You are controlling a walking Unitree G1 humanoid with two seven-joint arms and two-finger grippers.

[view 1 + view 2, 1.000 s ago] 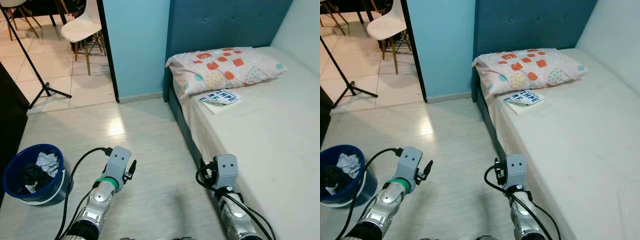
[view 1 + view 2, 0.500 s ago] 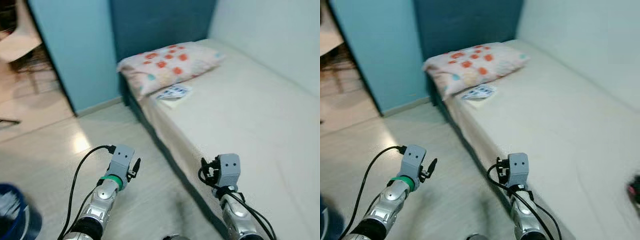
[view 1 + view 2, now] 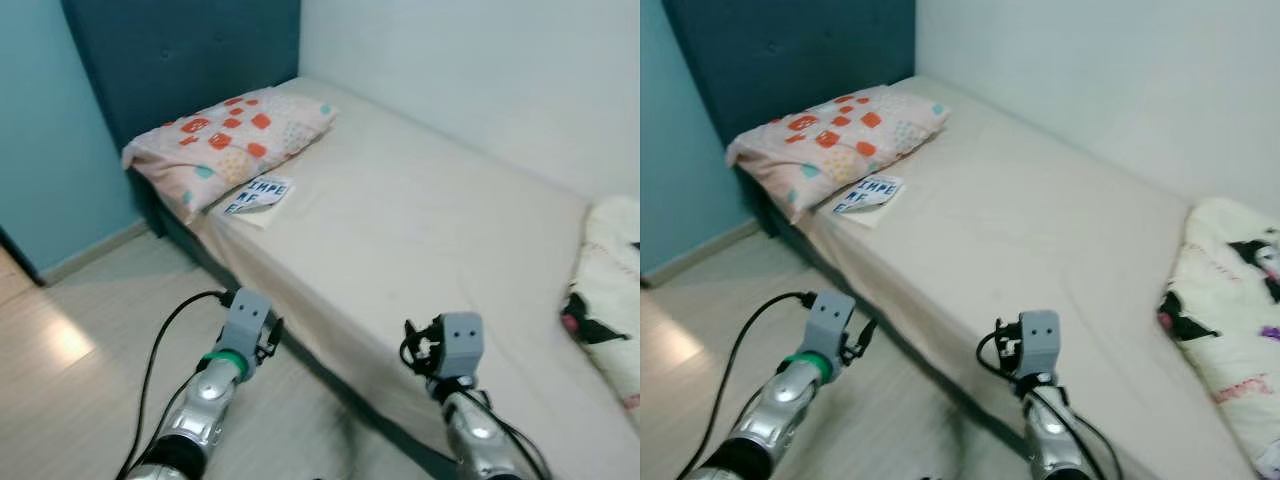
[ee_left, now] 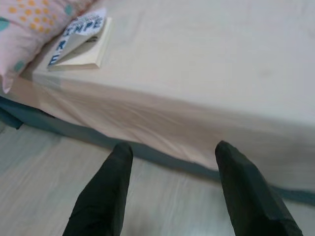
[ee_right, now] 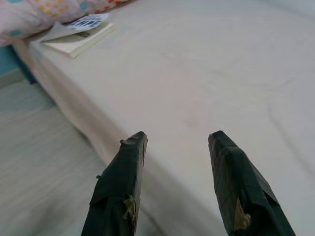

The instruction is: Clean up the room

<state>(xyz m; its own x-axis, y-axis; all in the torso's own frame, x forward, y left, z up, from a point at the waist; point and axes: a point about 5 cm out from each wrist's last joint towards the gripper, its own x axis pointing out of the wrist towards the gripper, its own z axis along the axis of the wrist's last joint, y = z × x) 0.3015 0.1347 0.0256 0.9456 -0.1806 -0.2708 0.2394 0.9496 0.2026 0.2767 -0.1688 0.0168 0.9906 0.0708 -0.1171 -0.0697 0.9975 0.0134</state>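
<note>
Left gripper and right gripper held low-centre, fingers apart, empty; book upper left on bed, beside pillow.

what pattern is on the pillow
Pale pink pillow with orange-red, teal and dotted yellow patches, clearest in the left eye view.

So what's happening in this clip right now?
The robot stands beside the bed with nothing in hand. The left end effector is open above the floor by the bed's edge, the right end effector open over the mattress. A book lies beside the pillow; a patterned blanket sits further along.
</note>
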